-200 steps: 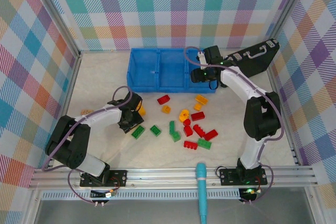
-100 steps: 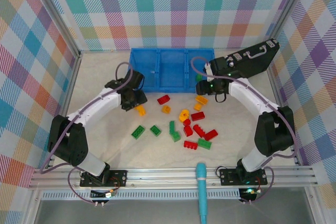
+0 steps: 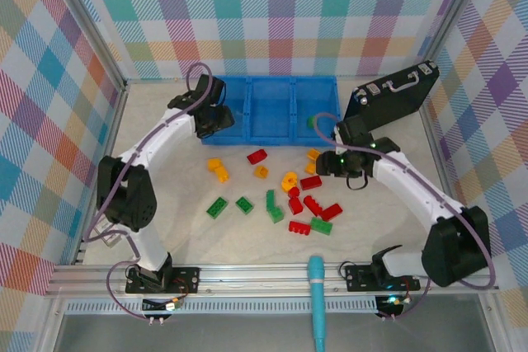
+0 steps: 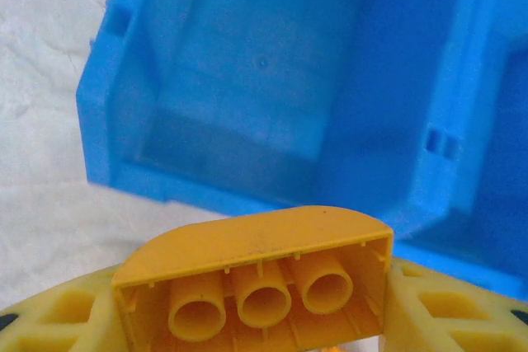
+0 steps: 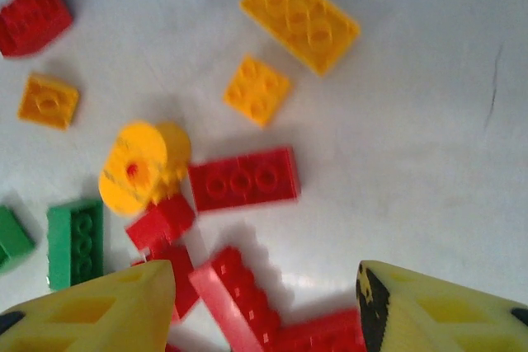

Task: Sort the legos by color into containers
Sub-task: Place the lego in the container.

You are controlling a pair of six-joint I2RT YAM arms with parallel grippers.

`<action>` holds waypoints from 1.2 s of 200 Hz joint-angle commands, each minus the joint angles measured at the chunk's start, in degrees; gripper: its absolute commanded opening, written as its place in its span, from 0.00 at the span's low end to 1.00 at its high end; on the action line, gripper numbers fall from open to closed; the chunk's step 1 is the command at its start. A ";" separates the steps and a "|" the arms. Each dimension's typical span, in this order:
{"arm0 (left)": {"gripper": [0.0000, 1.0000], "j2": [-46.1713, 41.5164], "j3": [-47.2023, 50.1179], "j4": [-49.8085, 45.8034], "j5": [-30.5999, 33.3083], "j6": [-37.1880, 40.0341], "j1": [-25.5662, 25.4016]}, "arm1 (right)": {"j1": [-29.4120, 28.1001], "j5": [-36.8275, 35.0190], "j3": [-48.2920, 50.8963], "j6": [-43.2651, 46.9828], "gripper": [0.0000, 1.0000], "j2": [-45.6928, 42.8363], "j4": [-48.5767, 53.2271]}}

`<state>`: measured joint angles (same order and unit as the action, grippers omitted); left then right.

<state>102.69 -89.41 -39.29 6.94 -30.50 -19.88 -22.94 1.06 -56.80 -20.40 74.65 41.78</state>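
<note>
**A:** What do we have in the left gripper (image 4: 256, 323)?

**B:** We're clamped on a yellow-orange brick (image 4: 257, 249). There's a finger against each end, and its hollow underside faces our wrist camera.

**A:** And past the fingertips?

**B:** The blue bin (image 4: 115, 125). Its end compartment lies just ahead of and below the brick. From above, we see the gripper at the bin's left end.

**A:** Our right gripper (image 5: 264, 319)?

**B:** Its jaws stand apart with nothing between them. It hangs above the loose legos on the table (image 5: 429, 121). Red bricks (image 5: 235, 298) lie right under the gap between the fingers. A red three-stud brick (image 5: 243, 183) is just ahead, with a yellow round piece (image 5: 136, 171) touching its left end.

**A:** Farther ahead?

**B:** A small yellow square (image 5: 256, 90), then a long yellow brick (image 5: 299, 16). A green brick (image 5: 74, 241) sits beside our left finger.
</note>
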 commanded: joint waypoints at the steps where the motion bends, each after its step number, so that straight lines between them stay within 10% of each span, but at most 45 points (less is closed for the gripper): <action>1: 0.44 3.73 -4.86 1.93 -1.76 3.84 1.65 | -0.62 -0.77 4.27 -8.14 0.61 -4.57 5.41; 113: 0.45 23.15 -19.26 3.59 -5.98 6.16 4.50 | -0.70 2.37 8.21 -27.65 0.64 -5.72 8.45; 240: 0.75 24.04 -23.78 2.99 -6.92 11.39 4.56 | -0.70 7.19 21.18 -50.66 0.66 -9.56 -0.87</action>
<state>127.68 -111.28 -35.81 0.93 -21.26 -15.64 -23.40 6.15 -37.76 -65.28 65.78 44.10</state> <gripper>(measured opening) 0.723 0.657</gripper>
